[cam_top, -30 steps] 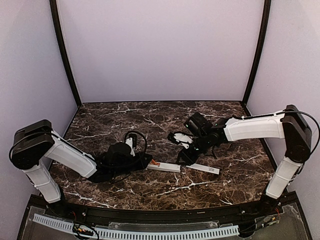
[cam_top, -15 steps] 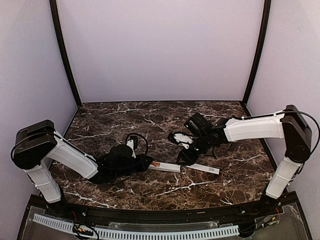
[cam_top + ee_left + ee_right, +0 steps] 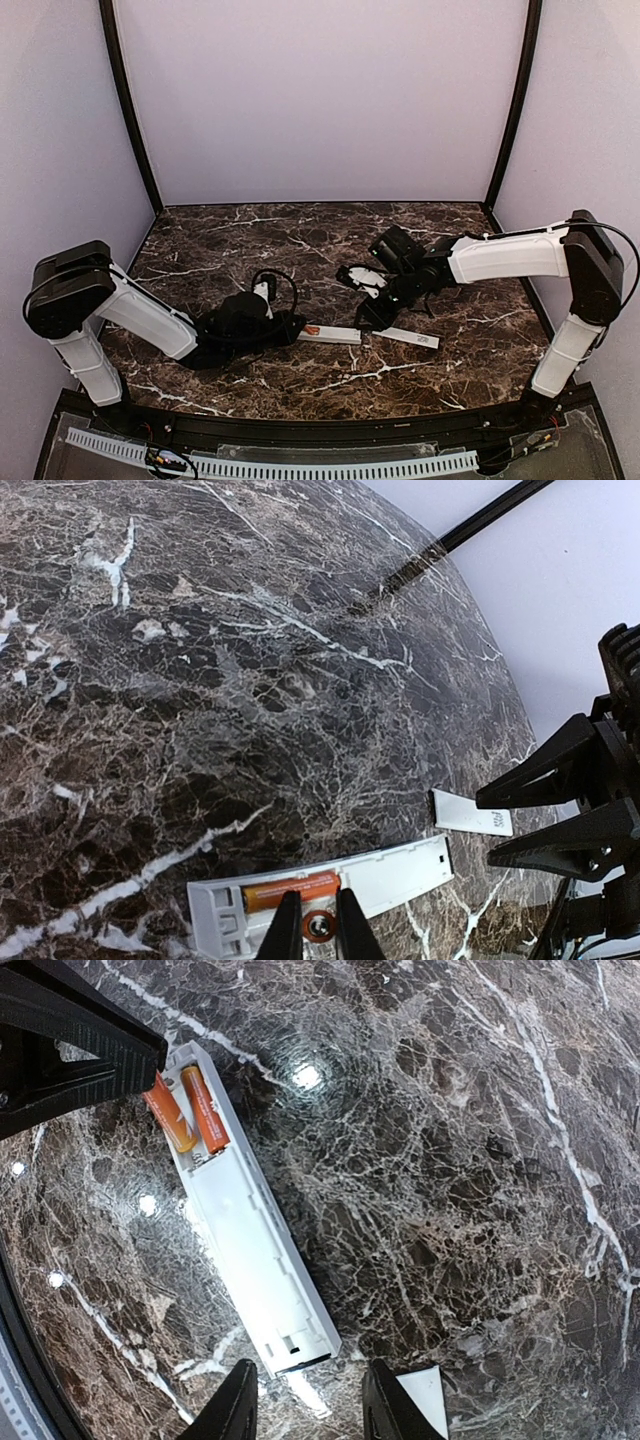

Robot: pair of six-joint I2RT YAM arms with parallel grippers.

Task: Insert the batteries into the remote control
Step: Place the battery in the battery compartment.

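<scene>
Plainly, the coming move turned on the left end of the remote control (image 3: pixel 255 1230), which lay flat on the marble counter (image 3: pixel 480 1160) with its long axis running between the 2 arms. Its open battery recess (image 3: pixel 215 912) pointed at the left arm and its other end at the right arm.

The left tool (image 3: pixel 318 900) sat right over that recess, so it was the nearer one by far. Its fingers were pinched on the second battery (image 3: pixel 320 926), which showed end-on between them in the left wrist view.

The first battery (image 3: pixel 205 1110) lay seated in the recess, lengthwise along the remote. From the right wrist view the second one lay just beside it and roughly parallel. It was partly under a left finger, so I could not tell whether it sat fully down or was tilted at 1 end.

The right tool (image 3: pixel 310 1365) stood with its fingers apart and nothing between them. It was just off the remote's far end, seemingly placed to brace it against a push along its length.

The white cover strip (image 3: pixel 425 1390) lay on the counter just beside that tool, apart from the remote.
</scene>
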